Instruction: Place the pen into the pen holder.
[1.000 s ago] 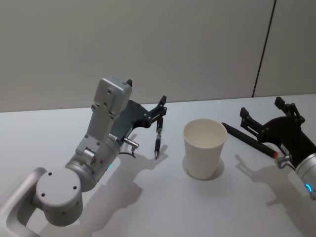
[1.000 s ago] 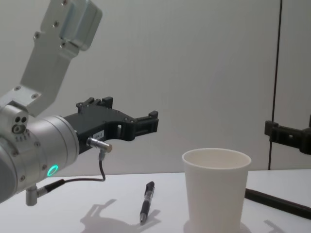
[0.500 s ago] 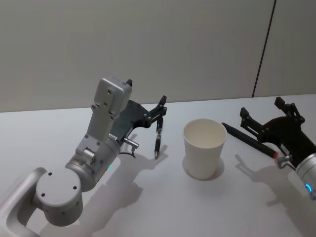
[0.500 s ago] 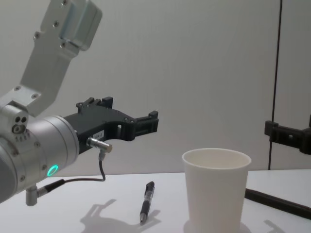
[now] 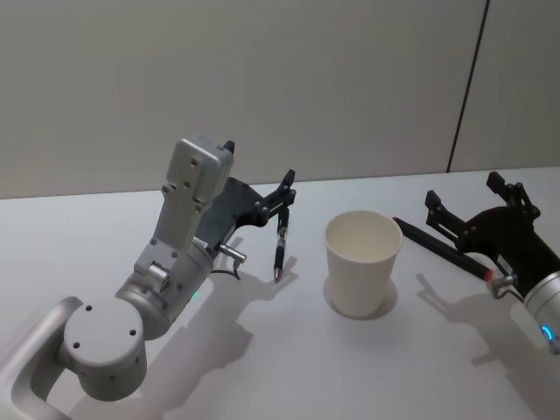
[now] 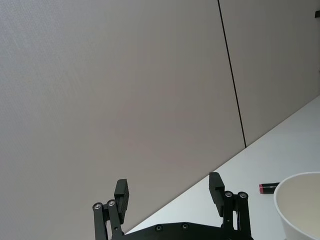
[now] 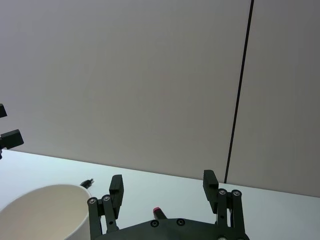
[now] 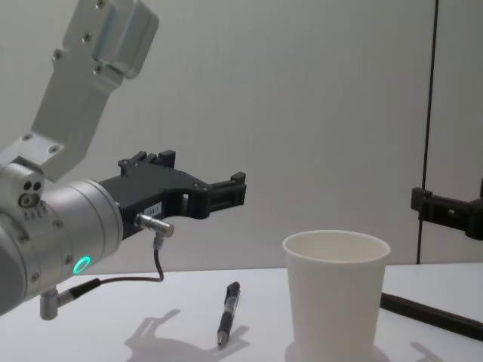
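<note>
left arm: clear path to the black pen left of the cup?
Probably yes. Left gripper hangs open over the black pen, nothing between them; the paper cup stands apart beside it, right gripper idle beyond.

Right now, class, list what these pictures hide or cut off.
Chest view: the pen holder hides one end of the red-tipped pen; the right edge cuts the other.
Left wrist view: the edges cut off most of the pen holder, which hides all but the pen's red end.
Right wrist view: the right gripper covers most of that pen.
</note>
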